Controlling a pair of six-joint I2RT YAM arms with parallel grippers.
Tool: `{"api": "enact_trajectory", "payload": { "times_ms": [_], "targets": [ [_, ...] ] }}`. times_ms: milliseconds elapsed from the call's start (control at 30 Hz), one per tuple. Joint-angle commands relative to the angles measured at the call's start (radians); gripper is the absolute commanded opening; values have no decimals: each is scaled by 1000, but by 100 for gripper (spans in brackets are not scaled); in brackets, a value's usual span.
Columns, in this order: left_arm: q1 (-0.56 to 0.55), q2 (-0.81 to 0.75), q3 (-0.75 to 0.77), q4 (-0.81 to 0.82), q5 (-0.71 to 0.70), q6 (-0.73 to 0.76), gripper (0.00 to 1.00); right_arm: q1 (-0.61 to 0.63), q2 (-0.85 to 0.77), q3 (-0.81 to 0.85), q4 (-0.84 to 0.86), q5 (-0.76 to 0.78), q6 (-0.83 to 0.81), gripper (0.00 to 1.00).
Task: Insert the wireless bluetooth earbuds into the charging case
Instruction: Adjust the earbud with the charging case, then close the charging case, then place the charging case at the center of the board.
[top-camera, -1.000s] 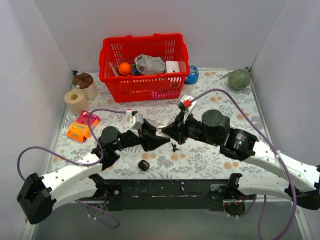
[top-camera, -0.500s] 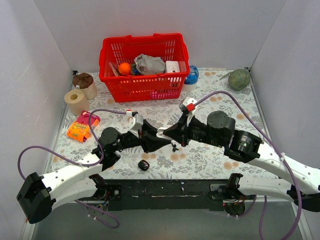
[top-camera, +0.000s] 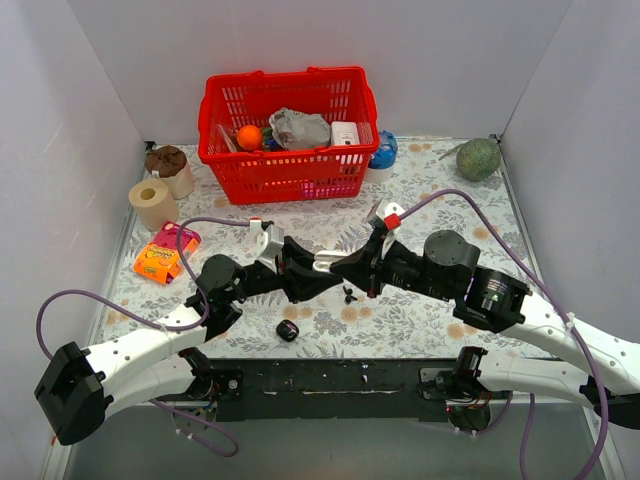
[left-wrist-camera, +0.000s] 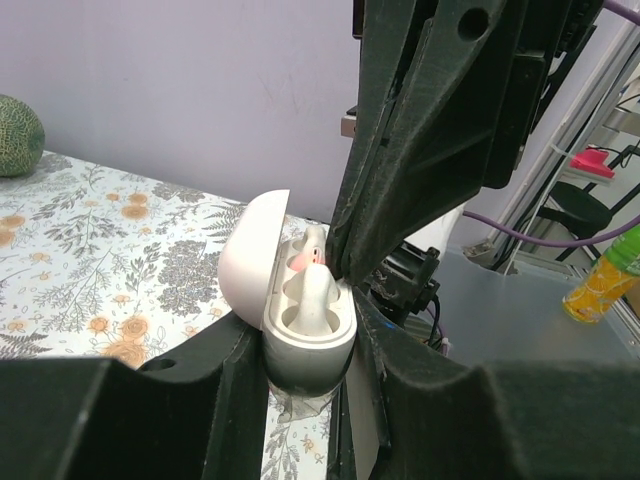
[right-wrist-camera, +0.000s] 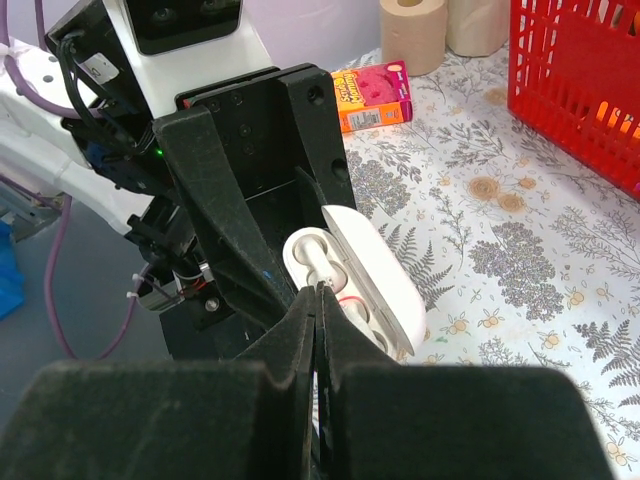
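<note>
Held the open white case (right-wrist-camera: 375, 262) clamped in the left gripper (top-camera: 316, 270), above the desk (top-camera: 410, 190), midway along its near edge. Rested the right gripper (right-wrist-camera: 318, 298), tips closed together, at the case, with an earbud in each socket. Judged seating under way; called next for a gentle straight push.

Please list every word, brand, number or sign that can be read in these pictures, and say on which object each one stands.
No text can be read for certain.
Pink and orange box: printed face, too blurred to read.
White box in the red basket: any print is too small to read.
White open case: no writing shows.
Bottle with green cap: too blurred to read.
</note>
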Motion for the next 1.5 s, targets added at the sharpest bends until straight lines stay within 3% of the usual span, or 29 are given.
{"api": "enact_trajectory", "payload": {
  "times_ms": [0,33,100,167,233,367,500,933,1133,1200,1300,1367,1467],
  "targets": [
    [-1,-2,15,57,-24,-5,0,6,-27,-16,44,-3,-4,1],
    [-2,-1,15,57,-21,-3,0,6,-33,-16,49,3,1,1],
    [0,-1,9,55,-18,0,0,6,-57,-15,73,14,9,21],
    [0,-6,6,55,-9,6,0,6,-73,-7,88,67,10,34],
    [-2,-9,-1,54,-1,9,0,6,-96,13,95,115,12,36],
    [-2,-22,-6,29,25,20,0,6,-102,65,43,308,-20,36],
    [-2,-33,-8,22,45,32,0,4,11,166,-101,370,-36,30],
    [-2,-47,-3,19,47,43,0,0,133,197,-146,114,-59,25],
    [-2,-55,-1,-7,24,52,0,0,96,156,-119,97,-47,24],
    [-2,-50,3,-24,-4,48,0,0,76,140,-119,157,-31,26],
    [0,-35,41,-177,-206,19,0,-5,26,108,-145,382,27,31],
    [11,33,113,-377,-320,-21,0,-19,-3,59,-175,459,59,32],
    [125,216,208,-544,-262,-178,0,-49,-14,-24,-207,464,119,32]
  ]
}}
